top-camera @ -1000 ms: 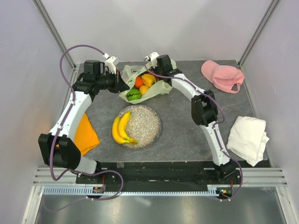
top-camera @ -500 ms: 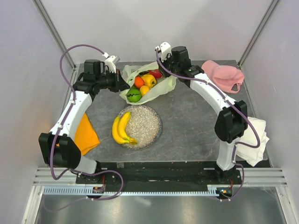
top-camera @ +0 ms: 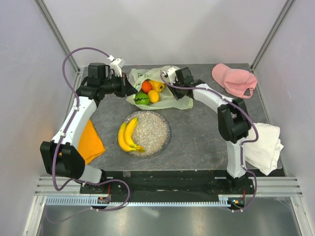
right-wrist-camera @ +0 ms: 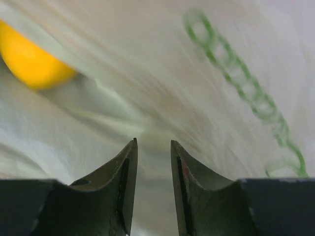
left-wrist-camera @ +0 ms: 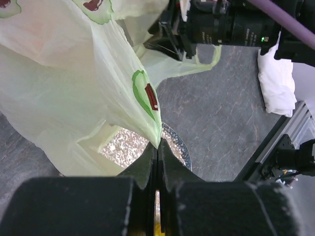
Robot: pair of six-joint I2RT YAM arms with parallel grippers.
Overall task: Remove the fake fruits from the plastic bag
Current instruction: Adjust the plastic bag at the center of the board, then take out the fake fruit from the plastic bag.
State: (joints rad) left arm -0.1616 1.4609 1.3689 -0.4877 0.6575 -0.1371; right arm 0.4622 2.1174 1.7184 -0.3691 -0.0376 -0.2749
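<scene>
The pale green plastic bag [top-camera: 170, 100] lies open at the back of the table. In it show an orange [top-camera: 146, 86], a yellow bell pepper, a yellow fruit [top-camera: 153, 96] and a green round fruit [top-camera: 141, 99]. The banana bunch [top-camera: 127, 135] lies on the speckled plate [top-camera: 155, 132]. My left gripper [top-camera: 132, 90] is shut on the bag's left edge [left-wrist-camera: 123, 88]. My right gripper [top-camera: 166, 82] is part open over the bag's right side. In the right wrist view its tips [right-wrist-camera: 152, 142] face the bag film [right-wrist-camera: 206, 73] beside the yellow fruit [right-wrist-camera: 29, 61]. Other fruits are hidden.
A pink cap [top-camera: 234, 78] lies at the back right. A white folded cloth [top-camera: 261, 145] lies at the right edge, partly under my right arm. An orange cloth [top-camera: 91, 142] lies at the left. The plate stands just in front of the bag.
My right gripper swung up and back to the right, then came down over the bag's right side. The bag's right side has spread flatter. The left arm has held still.
</scene>
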